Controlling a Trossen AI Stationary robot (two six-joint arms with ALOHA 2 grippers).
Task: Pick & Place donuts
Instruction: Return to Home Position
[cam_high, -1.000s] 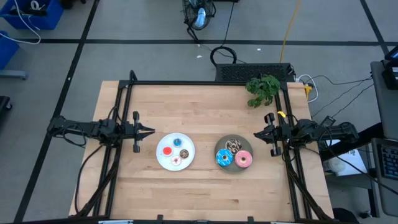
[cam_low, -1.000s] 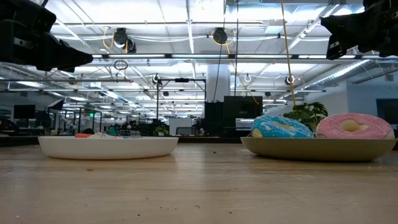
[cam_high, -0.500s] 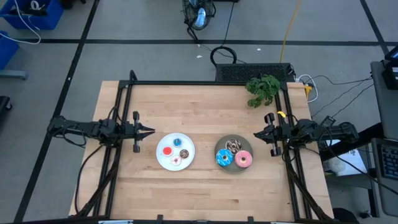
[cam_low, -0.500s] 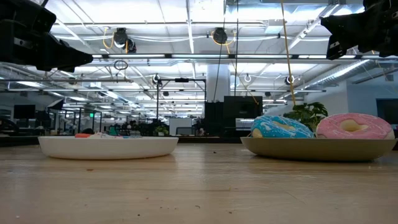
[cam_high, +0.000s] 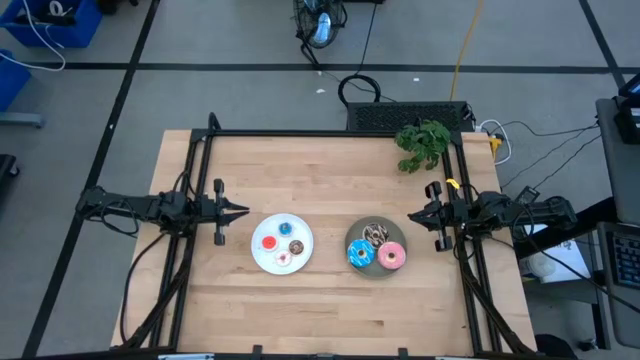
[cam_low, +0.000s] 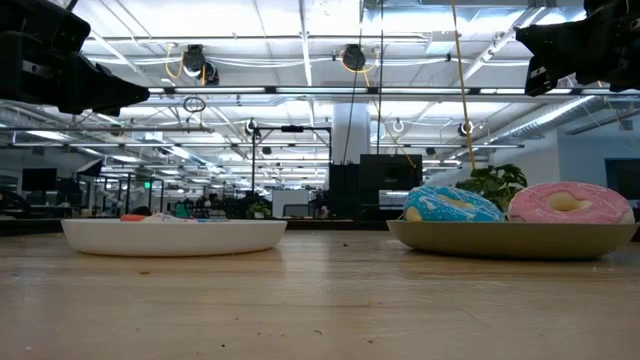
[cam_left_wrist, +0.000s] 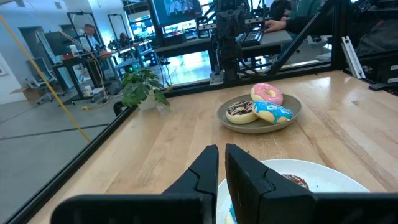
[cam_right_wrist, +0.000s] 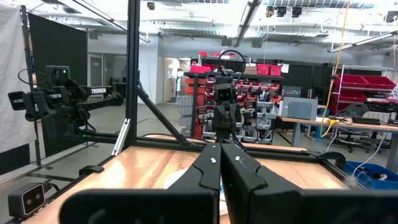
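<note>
Four mini donuts (red (cam_high: 268, 241), blue (cam_high: 287, 228), brown (cam_high: 296, 248), pale pink-white (cam_high: 283, 260)) lie on a white plate (cam_high: 260, 257). The three larger donuts, blue-iced (cam_high: 359, 255), pink-iced (cam_high: 391, 257) and brown drizzled (cam_high: 375, 236), lie on a grey plate (cam_high: 398, 232). My left gripper (cam_high: 243, 211) hangs shut above the table, left of the white plate. My right gripper (cam_high: 412, 216) hangs shut to the right of the grey plate. In the left wrist view the shut fingers (cam_left_wrist: 221, 160) point over the white plate (cam_left_wrist: 323, 174) toward the grey plate (cam_left_wrist: 292, 115).
A green potted plant (cam_high: 422, 144) stands at the table's far right corner. A black frame (cam_high: 330, 133) runs along the far edge and both sides. Bare wood lies between the plates and the near edge.
</note>
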